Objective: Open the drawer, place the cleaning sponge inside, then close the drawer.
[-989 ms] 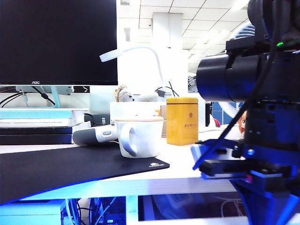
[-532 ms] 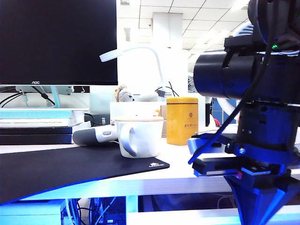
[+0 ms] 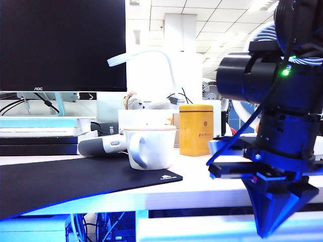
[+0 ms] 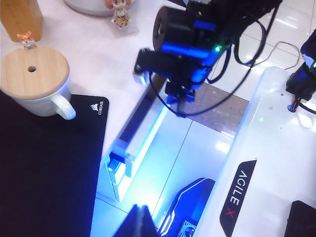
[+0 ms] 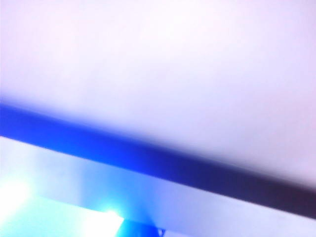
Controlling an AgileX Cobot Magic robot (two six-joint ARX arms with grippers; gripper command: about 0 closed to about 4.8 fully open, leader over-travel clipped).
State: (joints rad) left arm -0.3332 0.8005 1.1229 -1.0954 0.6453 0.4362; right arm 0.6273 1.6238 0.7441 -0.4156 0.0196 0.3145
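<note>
Your drawer [image 4: 129,148] sits under the front edge of the white desk [image 3: 202,189], and in the left wrist view it looks pulled out a little: you see a long, narrow slot with pale walls and a flat white front, all washed in a bright blue glow. In the exterior view the same front shows as a glowing pale-blue band [image 3: 202,229] just below the desk edge. Your right gripper [image 3: 270,227] hangs in front of that edge on the right side of the exterior view, pointing down, its dark fingers pressed together into one point with nothing between them; from the left wrist view you see it [image 4: 178,109] just above the far end of the drawer slot. The right wrist view gives you only a blurred white surface crossed by a dark blue stripe, too close to read. Your left gripper [image 4: 140,219] shows only as a dark tip at the edge of its own camera's picture, out over the floor in front of the desk, and its fingers are together. The sponge is in none of your views. On the desk you have a white mug [image 3: 149,146] with a wooden lid, standing on a black mat [image 3: 60,181], and a yellow tin [image 3: 196,129] just beside it.
</note>
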